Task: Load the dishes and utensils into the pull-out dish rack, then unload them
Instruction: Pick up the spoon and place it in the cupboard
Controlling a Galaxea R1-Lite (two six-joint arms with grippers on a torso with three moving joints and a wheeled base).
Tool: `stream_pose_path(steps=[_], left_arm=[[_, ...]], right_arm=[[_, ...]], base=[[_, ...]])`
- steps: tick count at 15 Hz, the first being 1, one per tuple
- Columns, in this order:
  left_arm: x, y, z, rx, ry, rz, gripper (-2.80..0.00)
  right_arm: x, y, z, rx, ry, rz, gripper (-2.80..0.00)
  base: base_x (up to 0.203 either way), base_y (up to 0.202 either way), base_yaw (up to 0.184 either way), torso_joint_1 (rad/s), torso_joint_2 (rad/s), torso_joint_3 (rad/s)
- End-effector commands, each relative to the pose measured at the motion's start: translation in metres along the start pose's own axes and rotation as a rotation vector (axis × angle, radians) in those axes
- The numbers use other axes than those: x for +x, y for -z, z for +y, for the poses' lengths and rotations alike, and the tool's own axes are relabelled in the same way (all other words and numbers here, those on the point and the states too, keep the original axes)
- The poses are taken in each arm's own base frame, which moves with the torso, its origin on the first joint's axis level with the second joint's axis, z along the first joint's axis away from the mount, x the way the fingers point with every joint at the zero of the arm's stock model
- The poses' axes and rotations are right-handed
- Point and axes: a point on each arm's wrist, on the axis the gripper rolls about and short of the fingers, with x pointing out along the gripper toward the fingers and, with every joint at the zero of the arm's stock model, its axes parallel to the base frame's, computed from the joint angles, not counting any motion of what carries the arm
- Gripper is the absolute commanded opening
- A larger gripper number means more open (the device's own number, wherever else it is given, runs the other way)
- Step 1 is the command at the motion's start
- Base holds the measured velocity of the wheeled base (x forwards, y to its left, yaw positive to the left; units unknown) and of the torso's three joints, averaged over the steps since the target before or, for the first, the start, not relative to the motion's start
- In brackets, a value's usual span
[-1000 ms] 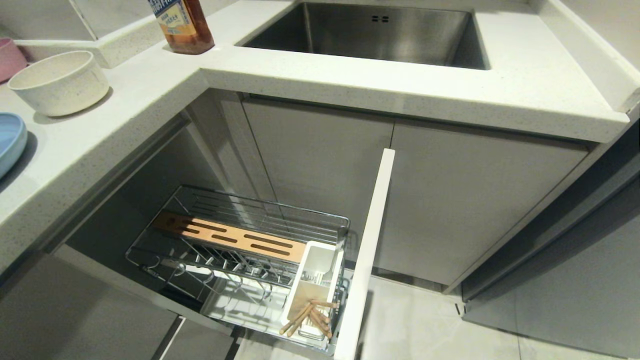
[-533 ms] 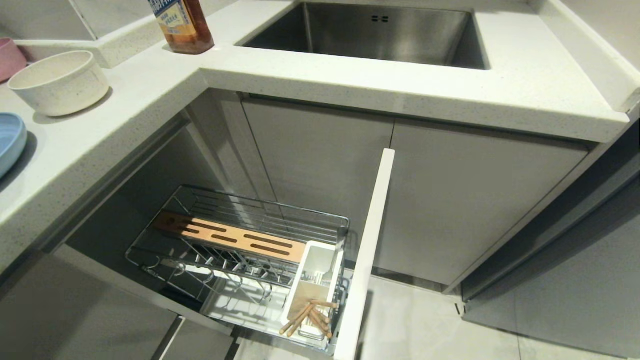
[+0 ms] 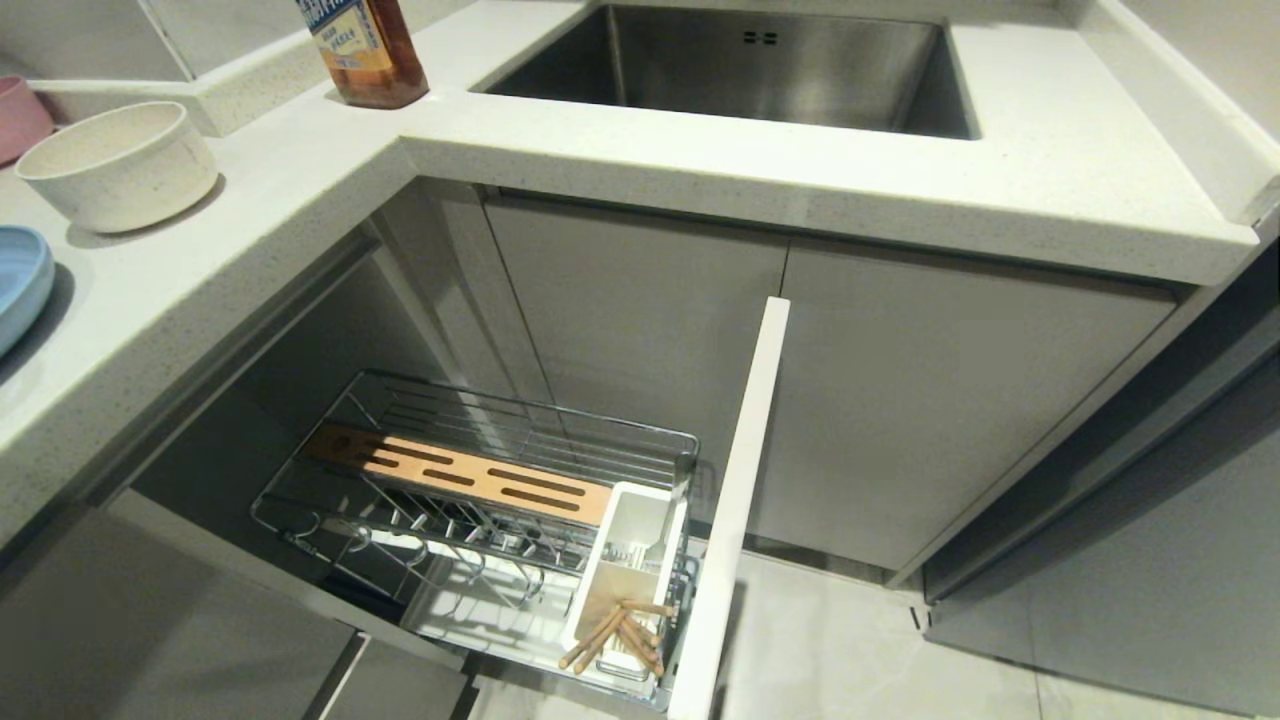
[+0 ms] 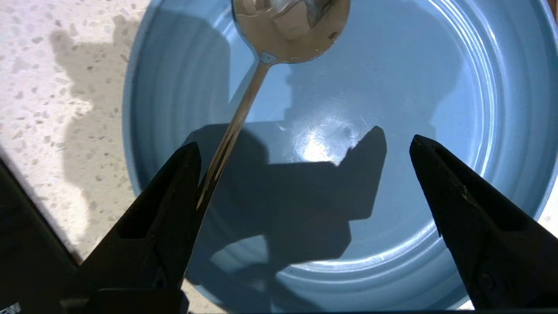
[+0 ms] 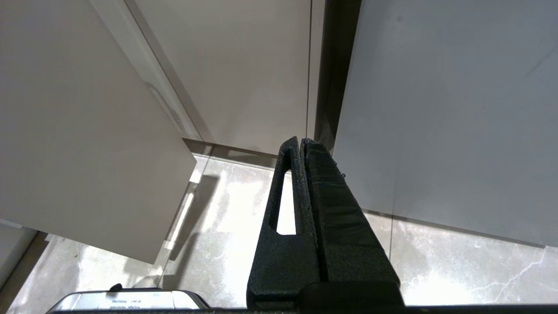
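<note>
My left gripper [image 4: 304, 143] hangs open over the light-blue plate [image 4: 392, 87], which lies on the speckled counter. The shiny metal spoon [image 4: 290, 26] lies in the plate, its handle running down right beside one finger [image 4: 174, 187]; nothing sits between the fingers. In the head view only the plate's edge [image 3: 20, 280] shows at far left, with the cream bowl [image 3: 118, 165] behind it. The pull-out dish rack [image 3: 520, 405] stands drawn out below, the chopsticks [image 3: 620, 632] leaning in its white utensil holder [image 3: 630, 540]. My right gripper [image 5: 301, 140] is shut, parked pointing at the floor.
A steel sink [image 3: 780, 60] is set in the counter [image 3: 1000, 170]. A brown bottle [image 3: 362, 45] and a pink bowl [image 3: 18, 115] stand at the back left. The rack's tall pale front [image 3: 740, 480] juts out over the tiled floor [image 3: 860, 650].
</note>
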Motion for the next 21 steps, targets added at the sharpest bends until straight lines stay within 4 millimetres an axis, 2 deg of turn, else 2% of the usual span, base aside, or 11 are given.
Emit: stream_pose_path(steps=[1,9,14,15,21], left_arm=[[0.002,0.0,0.0,-0.003,0.001,0.01,0.0],[0.02,-0.005,0.003,-0.01,-0.004,0.038,0.0],[0.02,-0.004,0.003,-0.011,-0.005,0.044,0.0],[0.02,-0.004,0.003,-0.012,-0.005,0.045,-2.8],[0.019,-0.004,0.003,-0.011,-0.007,0.039,-2.8]], right_arm=[[0.0,0.0,0.0,0.0,0.0,0.0,-2.8],[0.0,0.0,0.0,0.0,0.0,0.0,-2.8],[0.0,0.0,0.0,0.0,0.0,0.0,-2.8],[0.0,0.0,0.0,0.0,0.0,0.001,-2.8],[0.0,0.0,0.0,0.0,0.0,0.001,-2.8]], base=[[0.0,0.0,0.0,0.0,0.0,0.0],[0.0,0.0,0.0,0.0,0.0,0.0],[0.0,0.0,0.0,0.0,0.0,0.0],[0.0,0.0,0.0,0.0,0.0,0.0],[0.0,0.0,0.0,0.0,0.0,0.0]])
